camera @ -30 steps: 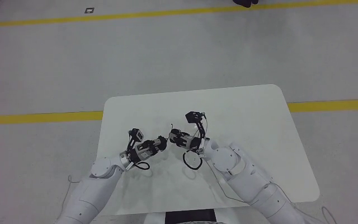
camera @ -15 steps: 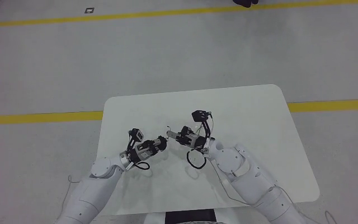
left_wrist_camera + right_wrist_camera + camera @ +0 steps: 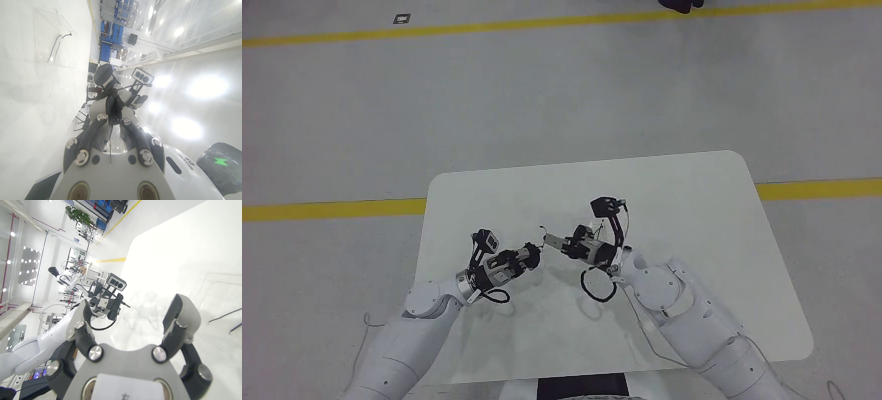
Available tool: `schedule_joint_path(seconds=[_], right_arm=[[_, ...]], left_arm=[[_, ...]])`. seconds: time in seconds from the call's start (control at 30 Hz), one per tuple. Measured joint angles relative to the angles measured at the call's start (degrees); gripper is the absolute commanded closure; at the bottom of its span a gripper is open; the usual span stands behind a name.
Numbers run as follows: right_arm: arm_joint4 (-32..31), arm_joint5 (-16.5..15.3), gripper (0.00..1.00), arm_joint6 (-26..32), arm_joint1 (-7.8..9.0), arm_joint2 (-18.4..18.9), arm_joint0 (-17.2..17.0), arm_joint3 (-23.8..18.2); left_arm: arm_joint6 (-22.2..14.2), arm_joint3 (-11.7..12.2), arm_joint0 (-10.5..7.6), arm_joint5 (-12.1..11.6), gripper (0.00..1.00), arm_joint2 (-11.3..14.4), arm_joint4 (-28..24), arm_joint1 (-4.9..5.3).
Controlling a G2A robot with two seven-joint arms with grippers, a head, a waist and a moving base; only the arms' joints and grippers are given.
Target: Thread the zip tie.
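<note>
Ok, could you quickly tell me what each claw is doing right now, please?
Left claw: closed on the zip tie.
Right claw: open, holding nothing.

The tabletop (image 3: 692, 200) looks smooth, matt white; the zip tie (image 3: 110, 149) thin black plastic — the bag (image 3: 43, 34) clear, glossy film.

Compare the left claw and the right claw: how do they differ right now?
The left claw is shut; the right claw is open wide. The left claw pinches a black zip tie; the right claw holds nothing. Both face each other, tips close, over the white table.
</note>
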Motion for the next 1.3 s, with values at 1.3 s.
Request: schedule_joint_path(seconds=[1.3], right_arm=[[-43.40,-5.82,0.00,-14.86,0.78,-7.38,-3.17,1.15]], left_arm=[[-10.42,3.34,0.25,13.89,1.00,-2.22,-15.15,0.47]])
